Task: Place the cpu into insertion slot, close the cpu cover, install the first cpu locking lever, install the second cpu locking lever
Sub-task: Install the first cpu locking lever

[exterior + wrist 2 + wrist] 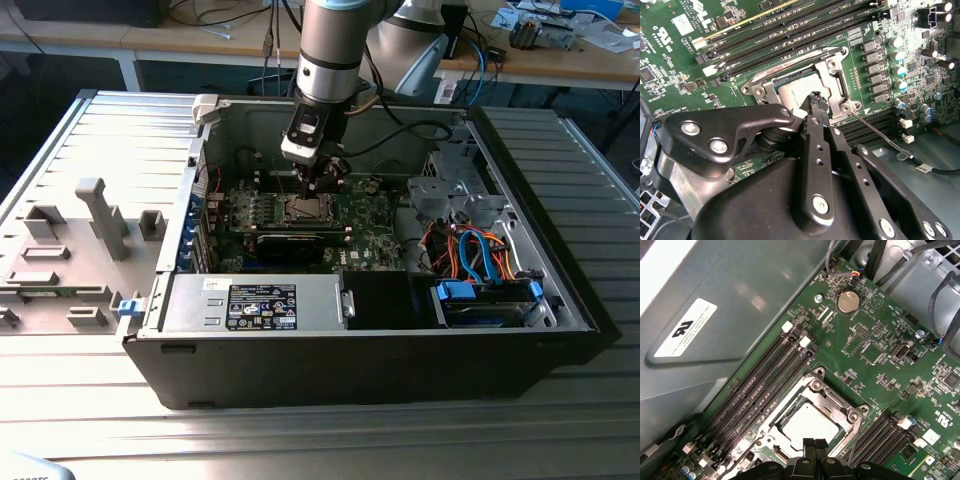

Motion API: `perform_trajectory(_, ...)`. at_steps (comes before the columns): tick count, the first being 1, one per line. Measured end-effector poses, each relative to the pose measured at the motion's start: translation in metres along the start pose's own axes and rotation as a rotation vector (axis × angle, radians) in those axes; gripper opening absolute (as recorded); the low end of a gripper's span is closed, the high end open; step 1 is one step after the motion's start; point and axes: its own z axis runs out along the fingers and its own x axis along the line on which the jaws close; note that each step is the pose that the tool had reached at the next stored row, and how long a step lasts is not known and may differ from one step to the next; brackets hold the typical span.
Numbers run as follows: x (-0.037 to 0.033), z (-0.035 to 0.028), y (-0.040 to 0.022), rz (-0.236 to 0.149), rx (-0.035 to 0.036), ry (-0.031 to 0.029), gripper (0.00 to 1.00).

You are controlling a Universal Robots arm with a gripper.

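The cpu (pixel 807 424) lies flat in its socket on the green motherboard, silver top up, and also shows in the second wrist view (pixel 792 94). The cpu cover (pixel 837 402) lies down around it as a silvery frame, the chip showing through its window. A thin metal locking lever (pixel 880 133) sticks out from the socket's corner across the board. My gripper (pixel 815 100) is shut with nothing between its fingers, its tip right at the cover's edge over the chip. In the exterior view the gripper (pixel 318 185) hangs inside the open computer case just above the socket (pixel 303 208).
Rows of black memory slots (pixel 765 385) flank the socket. A coin battery (pixel 848 302) and the grey case wall (pixel 715 315) lie beyond. A power supply (pixel 255 300) and a drive cage with blue cables (pixel 480 270) fill the case's front. A grey fixture (pixel 80 230) sits at the exterior view's left.
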Motion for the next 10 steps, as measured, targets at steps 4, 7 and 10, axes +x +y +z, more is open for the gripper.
perform_trajectory(4, 0.0, 0.0, 0.0, -0.006, 0.0001, -0.0005, 0.11)
perform_trajectory(7, 0.0, 0.0, 0.0, -0.011, 0.0003, -0.0008, 0.11)
perform_trajectory(10, 0.0, 0.0, 0.0, -0.014, 0.0004, -0.0011, 0.11)
